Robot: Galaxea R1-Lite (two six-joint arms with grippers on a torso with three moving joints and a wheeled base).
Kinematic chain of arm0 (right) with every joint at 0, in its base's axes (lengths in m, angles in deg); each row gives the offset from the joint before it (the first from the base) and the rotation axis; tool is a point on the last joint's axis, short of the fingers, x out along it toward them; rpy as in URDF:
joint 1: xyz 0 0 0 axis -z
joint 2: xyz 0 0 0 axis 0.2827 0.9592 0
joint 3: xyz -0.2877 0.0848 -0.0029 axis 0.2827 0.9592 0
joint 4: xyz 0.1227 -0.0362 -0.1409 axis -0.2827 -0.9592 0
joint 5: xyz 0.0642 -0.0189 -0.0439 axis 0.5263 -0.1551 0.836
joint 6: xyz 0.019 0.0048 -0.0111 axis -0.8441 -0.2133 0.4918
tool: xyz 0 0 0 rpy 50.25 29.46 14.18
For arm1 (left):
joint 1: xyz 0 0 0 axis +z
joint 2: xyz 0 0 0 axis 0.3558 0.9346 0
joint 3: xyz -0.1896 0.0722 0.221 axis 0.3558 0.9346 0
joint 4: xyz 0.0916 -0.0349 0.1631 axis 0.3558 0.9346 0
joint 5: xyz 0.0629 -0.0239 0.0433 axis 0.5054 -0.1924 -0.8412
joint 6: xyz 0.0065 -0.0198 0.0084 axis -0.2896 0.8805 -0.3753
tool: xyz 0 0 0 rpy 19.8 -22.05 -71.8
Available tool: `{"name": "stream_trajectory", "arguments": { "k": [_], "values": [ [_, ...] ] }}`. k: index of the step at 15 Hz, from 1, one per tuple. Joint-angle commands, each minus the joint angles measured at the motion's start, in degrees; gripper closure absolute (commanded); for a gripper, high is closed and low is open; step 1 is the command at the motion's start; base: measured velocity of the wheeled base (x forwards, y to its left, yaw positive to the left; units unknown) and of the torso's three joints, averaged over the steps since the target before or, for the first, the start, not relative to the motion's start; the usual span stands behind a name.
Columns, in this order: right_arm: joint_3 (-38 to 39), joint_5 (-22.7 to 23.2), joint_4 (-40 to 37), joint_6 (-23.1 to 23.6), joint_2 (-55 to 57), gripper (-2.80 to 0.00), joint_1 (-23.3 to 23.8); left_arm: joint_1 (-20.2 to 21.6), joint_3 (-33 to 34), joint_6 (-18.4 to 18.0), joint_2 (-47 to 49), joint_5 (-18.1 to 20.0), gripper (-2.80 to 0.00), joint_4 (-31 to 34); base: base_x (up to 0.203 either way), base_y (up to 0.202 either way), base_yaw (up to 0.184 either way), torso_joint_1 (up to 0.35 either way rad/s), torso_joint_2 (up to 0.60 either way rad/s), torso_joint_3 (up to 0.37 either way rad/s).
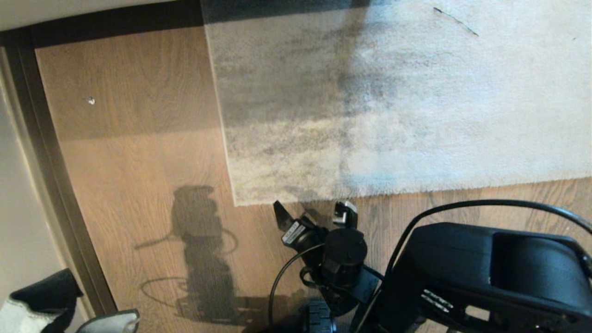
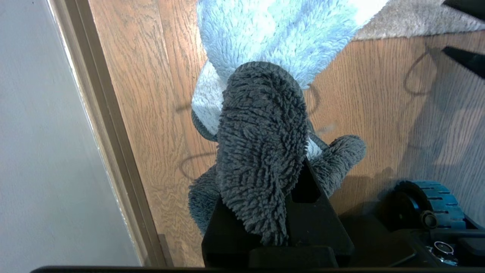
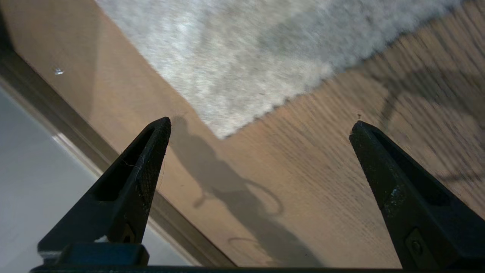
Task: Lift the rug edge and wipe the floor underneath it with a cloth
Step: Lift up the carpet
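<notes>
Left of the rug edge (image 1: pixel 296 201), your left gripper (image 2: pixel 265 212) hangs parked with its jaws clamped on the cloth (image 2: pixel 261 151), clear of the floor (image 1: pixel 138 162). Just short of that edge near its corner, your right gripper (image 1: pixel 316 212) spreads its jaws fully, holding nothing. Come in too high and you'll likely skate over the flat pile.

Cloth (image 1: pixel 32 305) cut off at the head view's lower left corner, only a dark and whitish scrap showing. Left claw (image 2: pixel 265 212) mostly buried under that cloth in its wrist view. Rug (image 1: pixel 393 101) running off the top and right. Right wrist view smeared, rug corner (image 3: pixel 223 132) fuzzy. Pale speck (image 1: pixel 91 100) on the floor too small to tell.
</notes>
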Motion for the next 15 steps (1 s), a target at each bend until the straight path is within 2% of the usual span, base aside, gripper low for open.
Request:
{"name": "stream_trajectory", "arguments": {
  "k": [1, 9, 15],
  "values": [
    [-1.18, -0.21, 0.78, 0.56, 2.27, -2.80, 0.12, -0.01, 0.01, -0.01, 0.00, -0.04, 0.00, -0.02, 0.000, 0.000, 0.000, 0.000, 0.00, 0.000],
    [-7.50, -1.64, 2.32, 6.94, 7.42, -2.80, 1.78, -0.01, 0.09, -0.01, 0.00, -0.04, 0.00, -0.02, 0.000, 0.000, 0.000, 0.000, 0.00, 0.000],
    [-11.74, -2.41, 2.37, 8.10, 8.83, -2.80, 4.96, -0.01, 0.01, -0.01, 0.00, -0.04, 0.00, -0.02, 0.000, 0.000, 0.000, 0.000, 0.00, 0.000]
  ]
}}
